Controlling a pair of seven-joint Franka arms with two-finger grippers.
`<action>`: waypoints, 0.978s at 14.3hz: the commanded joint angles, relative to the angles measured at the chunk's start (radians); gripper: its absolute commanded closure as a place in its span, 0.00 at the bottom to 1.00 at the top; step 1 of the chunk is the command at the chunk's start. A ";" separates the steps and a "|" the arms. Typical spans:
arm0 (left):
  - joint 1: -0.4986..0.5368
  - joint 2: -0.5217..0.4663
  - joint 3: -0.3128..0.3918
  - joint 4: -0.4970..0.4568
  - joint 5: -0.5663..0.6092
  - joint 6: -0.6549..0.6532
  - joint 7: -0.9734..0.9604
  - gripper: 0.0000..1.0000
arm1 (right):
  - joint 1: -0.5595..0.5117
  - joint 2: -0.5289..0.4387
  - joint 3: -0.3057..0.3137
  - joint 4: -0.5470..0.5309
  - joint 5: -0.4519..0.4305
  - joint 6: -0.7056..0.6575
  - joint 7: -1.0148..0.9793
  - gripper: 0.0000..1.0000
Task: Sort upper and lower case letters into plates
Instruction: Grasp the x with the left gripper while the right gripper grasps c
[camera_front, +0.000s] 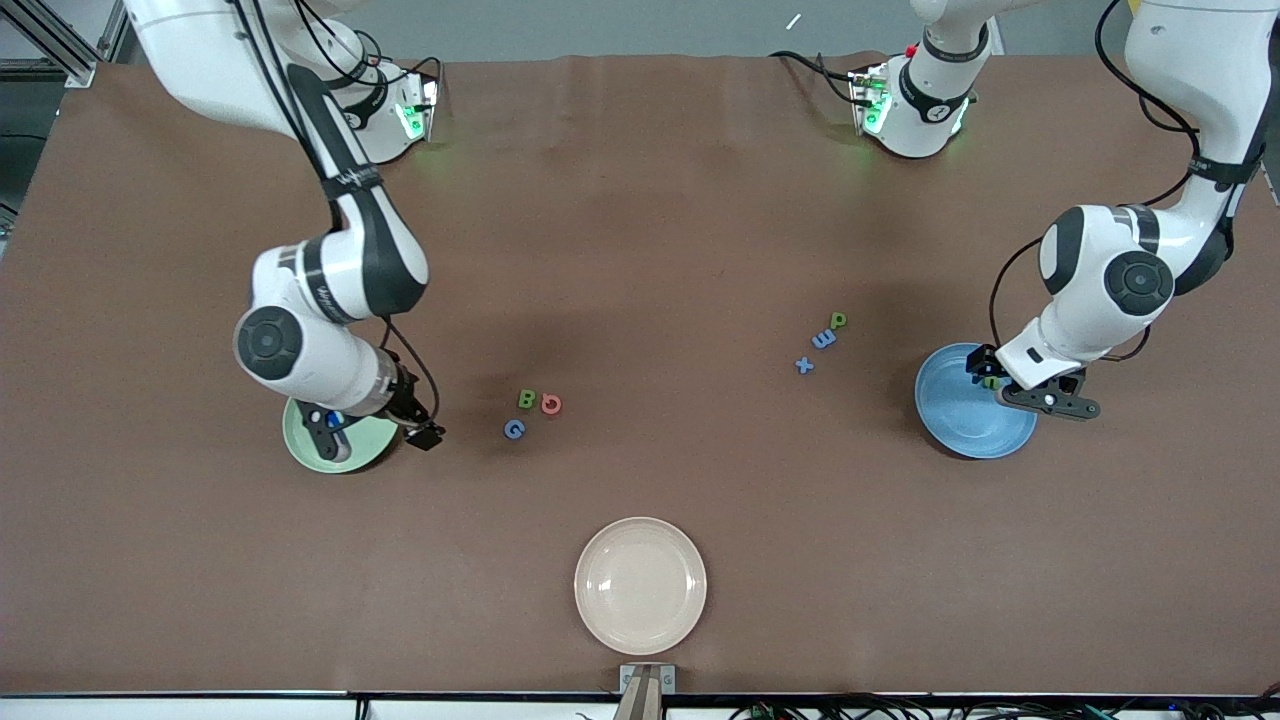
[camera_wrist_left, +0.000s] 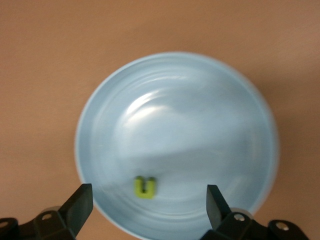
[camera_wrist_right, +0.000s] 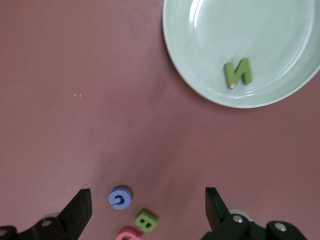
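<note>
The left gripper (camera_wrist_left: 145, 202) hangs over the round sky-blue plate (camera_wrist_left: 175, 90), fingers spread wide and empty; a small yellow-green letter u (camera_wrist_left: 145, 187) lies in the plate just beneath it. The right gripper (camera_wrist_right: 145, 212), equally wide and empty, hovers over bare table beside the round pale-green plate (camera_wrist_right: 210, 40), which holds a green letter N (camera_wrist_right: 238, 73). For its next pick, it should centre over one piece of the cluster below it, blue G (camera_wrist_right: 120, 198), green B (camera_wrist_right: 146, 220) or pink letter (camera_wrist_right: 128, 234), and descend without nudging the neighbours.

sky blue plate (camera_wrist_left: 175, 100): smooth, glossy glaze | pale green plate (camera_wrist_right: 280, 60): smooth, glossy | cream-beige plate (camera_front: 640, 585): glossy | table (camera_front: 640, 200): matt brown cloth-like cover | letters (camera_front: 527, 400): matt, foam-like
</note>
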 joint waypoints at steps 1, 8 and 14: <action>0.005 -0.064 -0.065 -0.009 -0.101 -0.028 -0.023 0.00 | 0.029 0.065 -0.006 0.015 0.008 0.073 0.052 0.00; -0.080 0.008 -0.182 0.214 -0.107 -0.232 -0.354 0.00 | 0.099 0.194 -0.009 0.098 -0.004 0.144 0.192 0.05; -0.326 0.158 -0.179 0.327 -0.094 -0.233 -0.615 0.01 | 0.128 0.254 -0.011 0.150 -0.007 0.142 0.246 0.16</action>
